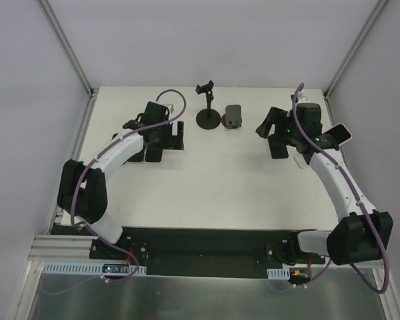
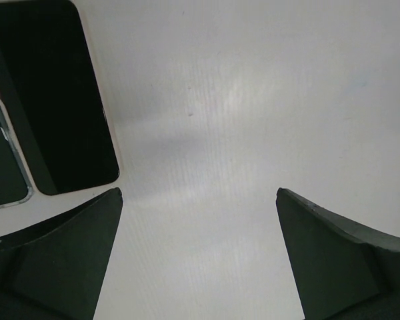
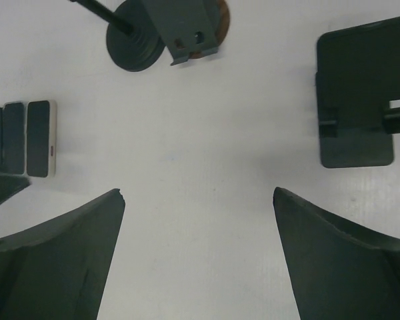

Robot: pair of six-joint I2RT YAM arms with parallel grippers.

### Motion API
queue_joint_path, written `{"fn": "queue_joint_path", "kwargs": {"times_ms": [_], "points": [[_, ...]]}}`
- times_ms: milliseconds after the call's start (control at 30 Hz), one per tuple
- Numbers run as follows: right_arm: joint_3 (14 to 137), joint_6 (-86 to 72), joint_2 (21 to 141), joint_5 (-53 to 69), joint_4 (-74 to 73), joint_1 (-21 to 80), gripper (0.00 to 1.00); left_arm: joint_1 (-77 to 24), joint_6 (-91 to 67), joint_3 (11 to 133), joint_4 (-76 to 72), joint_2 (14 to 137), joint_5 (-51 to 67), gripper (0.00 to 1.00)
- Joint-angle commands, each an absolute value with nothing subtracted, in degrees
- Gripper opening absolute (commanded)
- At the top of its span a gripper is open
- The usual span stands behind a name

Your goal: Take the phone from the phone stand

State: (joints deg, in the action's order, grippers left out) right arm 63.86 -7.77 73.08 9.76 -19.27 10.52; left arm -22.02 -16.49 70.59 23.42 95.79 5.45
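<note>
Left wrist cam: left gripper (image 2: 199, 192) wide open, empty; phone (image 2: 60, 93) flat on table (image 2: 253, 100) beside it. Right gripper (image 3: 199, 191) wide too, phone stand (image 3: 360, 80) nr.

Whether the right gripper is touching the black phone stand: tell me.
Apart. The right wrist view shows bare white table between the open right gripper and the black phone stand, which sits up and to its right.
</note>
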Motion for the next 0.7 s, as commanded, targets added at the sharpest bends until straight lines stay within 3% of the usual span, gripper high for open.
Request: {"fn": "queue_joint_path", "kwargs": {"times_ms": [0,367,667], "points": [[65.21,-2.56,73.91,3.71,-20.39,7.3,0.96,-21.8,-15.65,68.4,22.33,82.99,5.28,0.98],[73.81,12.03,89.11,2.36,-18.54,2.11,0.96,-21.62,-8.88,46.34,15.21,51.89,-4.03,0.99],[80.33,16.43,99.84,5.09,-18.28,0.7,0.96,-21.53,-7.64,38.32,14.94,44.21,-12.3,0.99]]}}
